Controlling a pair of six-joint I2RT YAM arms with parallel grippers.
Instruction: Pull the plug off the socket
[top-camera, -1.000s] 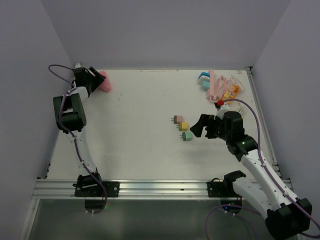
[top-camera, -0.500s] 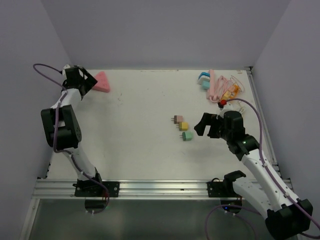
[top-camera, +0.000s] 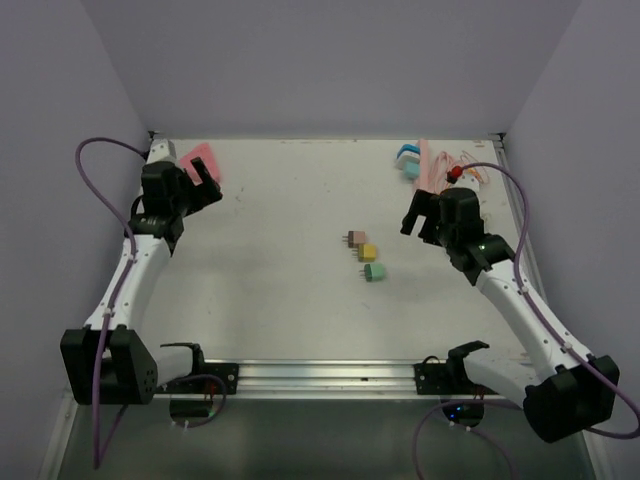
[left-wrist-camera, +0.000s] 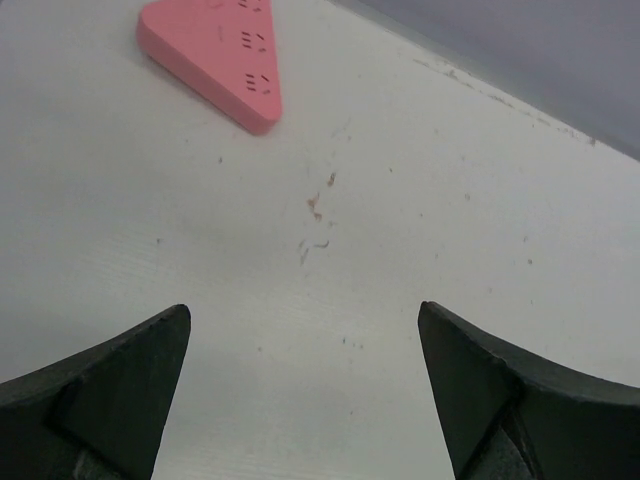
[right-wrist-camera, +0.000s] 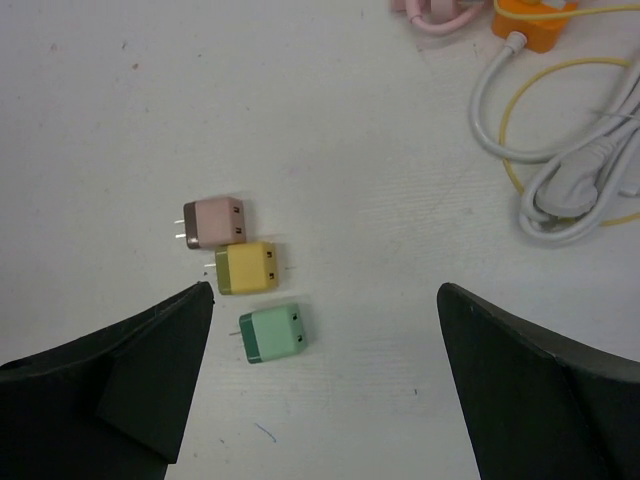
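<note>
Left gripper (left-wrist-camera: 302, 308) gapes wide near the smooth pink triangular socket (left-wrist-camera: 215, 55); right gripper (right-wrist-camera: 325, 288) wide over 3 boxy plugs (right-wrist-camera: 247, 267).

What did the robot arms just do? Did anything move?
The left gripper opened, let go of the pink power strip and pulled back. The right gripper, open, swung away from the three plugs toward the far-right cables. The strip and plugs stayed put.
</note>
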